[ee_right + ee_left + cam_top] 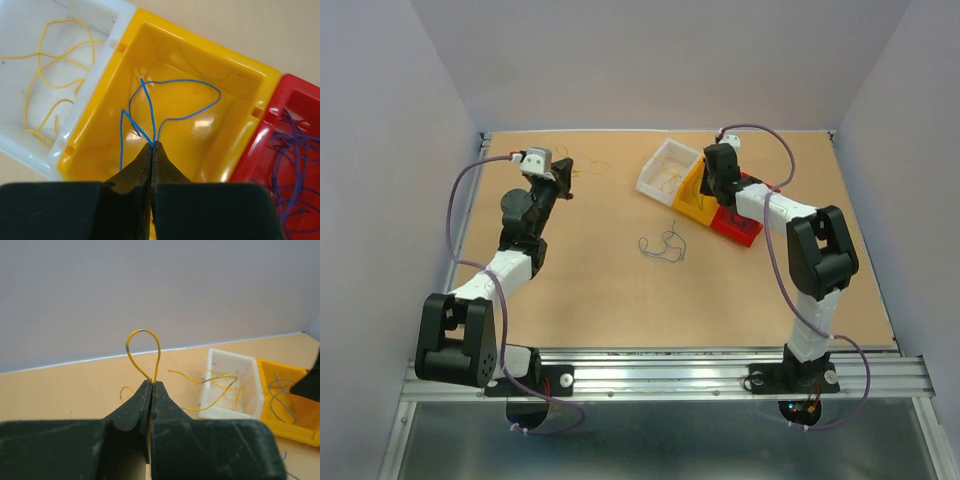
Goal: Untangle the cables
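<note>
While both arms reach out over the surface (600,300), we find a loose bunch of wires (662,246) nearest their bases. These are thin blue-grey strands curled together just below the centre of the top view, lying flat and well apart from either gripper.

Farther back, right of centre in that view, three bins stand side by side in a slanted row. The red bin (735,225) is lowest, the yellow bin (690,195) is in the middle, and the white bin (670,165) is highest.

The right gripper (152,145) hangs over the yellow bin with its jaws pressed together on a blue wire (180,80). The wire is pinched at the very tips and spreads in loops above the bin's floor. In the right wrist view, yellow wires (55,65) lie in the white bin at the upper left, and purple wires (295,150) lie in the red bin at the right edge.

Farthest back, in the upper left of the top view, the left gripper (151,385) is closed on a yellow wire (143,330). Its loop stands up above the tips against the pale wall. More yellow strands show to the right of the tips, in front of the white bin, and we cannot tell whether they belong to the held wire.
</note>
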